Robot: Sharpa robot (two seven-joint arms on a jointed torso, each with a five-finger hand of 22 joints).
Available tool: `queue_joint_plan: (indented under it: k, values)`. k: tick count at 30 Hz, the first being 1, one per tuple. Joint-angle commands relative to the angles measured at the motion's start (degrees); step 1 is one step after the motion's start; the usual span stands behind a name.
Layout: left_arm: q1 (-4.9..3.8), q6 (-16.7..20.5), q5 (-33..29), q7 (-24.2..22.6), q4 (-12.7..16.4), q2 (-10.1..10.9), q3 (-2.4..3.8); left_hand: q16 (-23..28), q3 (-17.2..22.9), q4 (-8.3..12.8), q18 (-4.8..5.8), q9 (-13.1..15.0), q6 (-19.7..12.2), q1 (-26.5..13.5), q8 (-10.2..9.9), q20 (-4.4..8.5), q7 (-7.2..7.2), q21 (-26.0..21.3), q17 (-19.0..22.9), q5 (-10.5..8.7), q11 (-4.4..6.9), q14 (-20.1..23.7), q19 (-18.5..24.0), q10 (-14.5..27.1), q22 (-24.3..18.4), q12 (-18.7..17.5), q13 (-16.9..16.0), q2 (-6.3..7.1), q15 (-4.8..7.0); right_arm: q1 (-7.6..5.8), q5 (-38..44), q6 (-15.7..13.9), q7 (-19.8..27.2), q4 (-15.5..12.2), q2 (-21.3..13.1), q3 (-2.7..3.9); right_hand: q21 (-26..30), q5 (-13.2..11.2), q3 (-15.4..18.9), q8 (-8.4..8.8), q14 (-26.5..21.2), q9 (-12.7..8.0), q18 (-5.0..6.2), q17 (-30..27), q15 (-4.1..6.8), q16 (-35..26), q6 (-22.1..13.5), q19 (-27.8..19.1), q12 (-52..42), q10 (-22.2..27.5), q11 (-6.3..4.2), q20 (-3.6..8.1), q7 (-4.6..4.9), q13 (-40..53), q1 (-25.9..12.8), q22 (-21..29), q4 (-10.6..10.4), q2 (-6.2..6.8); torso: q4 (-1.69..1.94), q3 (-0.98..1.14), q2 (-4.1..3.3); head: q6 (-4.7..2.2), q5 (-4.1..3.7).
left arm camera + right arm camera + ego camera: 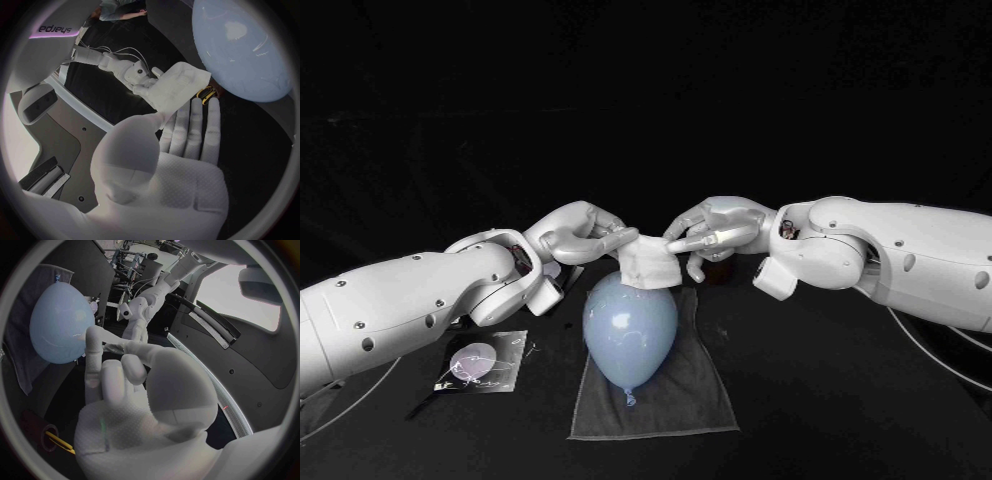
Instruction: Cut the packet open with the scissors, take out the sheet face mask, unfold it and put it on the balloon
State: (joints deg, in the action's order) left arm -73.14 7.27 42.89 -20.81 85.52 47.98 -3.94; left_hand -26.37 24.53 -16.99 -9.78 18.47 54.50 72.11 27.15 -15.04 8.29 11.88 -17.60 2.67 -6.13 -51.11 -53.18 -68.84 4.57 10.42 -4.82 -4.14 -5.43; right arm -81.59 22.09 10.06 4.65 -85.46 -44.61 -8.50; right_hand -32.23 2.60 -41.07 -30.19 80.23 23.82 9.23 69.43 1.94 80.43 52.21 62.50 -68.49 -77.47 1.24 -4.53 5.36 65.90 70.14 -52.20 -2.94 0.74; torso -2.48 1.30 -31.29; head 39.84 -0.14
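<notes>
Black table [848,400] runs under everything. Near its middle the sheet mask [651,262], one white wad with its folds not yet opened, hangs between the two hands, right over the wide far end of the balloon [632,325]. Its lower edge meets that rounded end in the head view, though whether the two touch cannot be told.

The left hand [581,235] has fingers curled onto the mask's left edge and holds it. The right hand [711,228] pinches the opposite edge from the other side. In the left wrist view the mask [178,85] sits at the tips of the left hand [181,150], with the right hand's fingers [134,75] clamped on its far side and the balloon [244,45] just beside it.

One balloon, pale blue, lies with its knot pointing toward the robot on a single grey cloth [689,400], which spreads out past the knot. The right wrist view shows the balloon [59,325] on that cloth [25,295] beyond the right hand [125,385].

One flat packet [485,362], with a pale round picture on it, lies on the table under the left arm, well apart from the mask. A yellow loop [206,92] peeks out close to the balloon in the left wrist view; what it belongs to cannot be told. Nothing lies between the mask and the balloon.
</notes>
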Motion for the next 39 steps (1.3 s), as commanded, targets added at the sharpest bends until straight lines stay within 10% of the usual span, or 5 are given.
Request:
queue_joint_plan:
  k: [1,15,21,25,39]
  values:
    - [-0.03,-0.9,-1.7,-0.1,0.0,0.0,0.04,0.6,-1.0,0.0,-0.72,-0.2,0.8,-3.3,-0.6,0.06,0.06,-0.3,-0.6,0.12,0.03,-0.5,-0.7,-0.7,-0.1,-0.4,-0.2,-0.39,0.06,0.08,0.9,-1.6,0.0,0.1,0.1,-0.02,0.3,0.2,0.3,-0.31,-0.2,0.1,1.08,0.1,-0.23,0.1,1.0,-0.4,0.2,0.3,0.26,-0.07,0.48,0.1,0.7,0.0,0.0,-1.3,-0.01,-0.02,0.03,-0.07,0.11]
    - [-0.03,-0.8,-4.5,0.0,0.0,0.3,0.02,1.5,-1.8,0.2,-0.71,-0.3,0.9,-4.0,-1.5,0.08,-0.03,-0.7,-1.6,0.13,0.08,-0.5,-0.7,-0.7,-0.3,-1.2,-0.4,-0.42,0.0,0.6,4.4,-5.0,-0.4,-0.2,-0.2,-0.1,0.3,0.2,0.5,-0.21,0.0,0.2,1.14,0.4,-0.15,0.2,1.1,-0.3,0.0,0.1,0.18,-0.04,0.42,0.4,0.8,-0.1,1.0,-1.29,-0.01,-0.02,0.03,-0.19,0.36]
    - [-0.03,0.3,-5.8,1.3,-0.2,0.3,-0.01,2.8,-5.9,0.2,-0.57,-0.7,-1.8,-4.5,-3.3,-0.38,2.09,-1.6,-1.9,0.07,-1.6,1.3,0.4,2.2,-0.6,-2.8,0.0,6.32,-1.26,0.92,6.2,-8.7,0.7,-0.8,-0.4,-0.1,0.2,0.2,0.6,-0.21,0.0,0.2,1.15,0.4,-0.12,0.2,1.2,-0.2,0.0,0.1,0.15,-0.02,0.38,0.3,0.8,-0.1,1.3,-1.23,0.0,0.0,-0.01,-0.24,0.43]
    - [-0.03,2.0,-6.9,2.8,-0.7,0.4,-0.04,3.0,-8.9,0.2,-0.56,-1.0,-4.6,-5.7,-4.6,-0.81,4.08,-2.2,-2.2,0.11,-3.25,2.8,1.2,5.4,-0.6,-3.7,0.3,8.44,-2.41,1.08,6.4,-11.6,2.1,-1.3,-0.6,-0.11,0.2,0.2,0.6,-0.2,0.0,0.2,1.15,0.4,-0.11,0.2,1.2,-0.2,0.1,0.1,0.13,-0.01,0.37,0.3,0.8,-0.1,1.4,-1.23,0.03,0.0,-0.01,-0.22,0.4]
    - [-0.03,5.1,-10.7,6.0,-2.3,0.6,-0.1,2.1,-12.0,0.2,-0.62,-0.9,-6.5,-6.2,-5.1,-0.94,4.97,-2.4,-2.8,0.08,-4.03,3.4,1.3,7.7,-0.5,-3.4,0.4,8.59,-2.9,1.36,5.5,-15.8,4.0,-2.4,-1.0,-0.11,0.2,0.2,0.6,-0.16,0.1,0.2,1.16,0.6,-0.08,0.3,1.3,-0.1,0.1,0.1,0.11,0.01,0.36,0.3,0.9,-0.2,1.7,-1.2,0.05,-0.01,0.04,-0.08,0.45]
